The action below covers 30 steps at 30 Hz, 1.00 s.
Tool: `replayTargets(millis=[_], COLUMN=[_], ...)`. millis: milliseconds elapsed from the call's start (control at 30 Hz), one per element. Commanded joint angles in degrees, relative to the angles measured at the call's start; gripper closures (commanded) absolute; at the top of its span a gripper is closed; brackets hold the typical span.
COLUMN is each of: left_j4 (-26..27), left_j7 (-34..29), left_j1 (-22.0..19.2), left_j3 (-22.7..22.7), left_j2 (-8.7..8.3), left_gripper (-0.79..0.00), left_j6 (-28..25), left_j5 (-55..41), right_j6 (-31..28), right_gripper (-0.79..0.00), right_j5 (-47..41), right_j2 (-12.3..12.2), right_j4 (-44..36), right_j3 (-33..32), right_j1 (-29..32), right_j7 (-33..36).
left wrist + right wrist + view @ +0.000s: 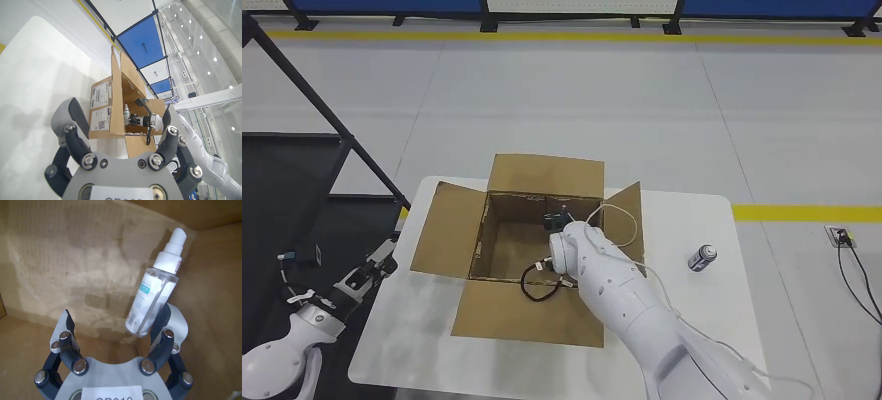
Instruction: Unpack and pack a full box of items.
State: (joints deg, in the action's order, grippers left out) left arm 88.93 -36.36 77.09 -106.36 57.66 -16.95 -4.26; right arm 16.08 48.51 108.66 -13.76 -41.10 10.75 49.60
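Note:
An open cardboard box stands on the white table, all flaps folded out. Inside it a clear spray bottle with a white cap and a white and teal label lies on the box floor near a corner. My right gripper is down in the box, open, and the bottle's base sits just inside one fingertip. The left wrist view looks into the box from the side, where the bottle lies in front of the right gripper. My left gripper hangs open beyond the table's left edge.
A small silver and black can lies on the table to the right of the box. A black cable loops from the right arm over the box's near flap. A dark frame stands left of the table.

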Motion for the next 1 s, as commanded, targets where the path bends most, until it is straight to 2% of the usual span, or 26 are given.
replayTargets(millis=[0,100,467,567,633,700,800,867,967], left_j4=[-0.1,-0.2,-0.3,-0.4,-0.4,-0.4,-0.4,-0.4,-0.3], left_j7=[-0.1,0.0,0.3,0.5,0.6,0.8,1.0,1.2,1.4], left_j1=[-0.1,-0.1,-0.3,-0.4,-0.4,-0.5,-0.7,-0.8,-0.9], left_j3=[0.0,0.0,0.3,0.4,0.5,0.7,1.0,1.1,1.5], left_j2=[-0.05,-0.12,-0.31,-0.36,-0.38,-0.4,-0.42,-0.44,-0.46], left_gripper=[-0.785,-0.785,-0.785,-0.785,-0.785,-0.785,-0.785,-0.785,-0.785], left_j6=[0.0,-0.1,-0.3,-0.2,-0.2,-0.1,0.0,0.1,0.2], left_j5=[-0.1,0.0,-0.1,0.0,0.0,0.2,0.3,0.5,0.6], right_j6=[-1.9,-4.4,-4.3,-6.0,-7.1,-8.7,-10.9,-11.3,-10.4], right_gripper=[-0.785,-0.785,-0.785,-0.585,-0.514,-0.376,-0.329,-0.265,-0.308], right_j5=[-0.6,-1.3,-0.1,-0.3,-0.6,-1.0,-1.4,-1.2,-0.2], right_j2=[0.0,-0.1,-0.1,-0.2,-0.5,-0.7,-1.0,-1.2,-1.3], right_j4=[0.4,0.9,2.1,2.7,3.1,3.3,3.5,3.8,3.8], right_j3=[-0.4,-0.9,-1.1,-1.4,-1.8,-2.1,-2.5,-2.6,-2.4], right_j1=[0.0,-0.2,-0.2,-0.4,-0.5,-0.5,-0.5,-0.7,-0.6], right_j7=[-0.8,-1.9,-3.8,-3.6,-4.1,-4.5,-5.1,-5.1,-5.2])
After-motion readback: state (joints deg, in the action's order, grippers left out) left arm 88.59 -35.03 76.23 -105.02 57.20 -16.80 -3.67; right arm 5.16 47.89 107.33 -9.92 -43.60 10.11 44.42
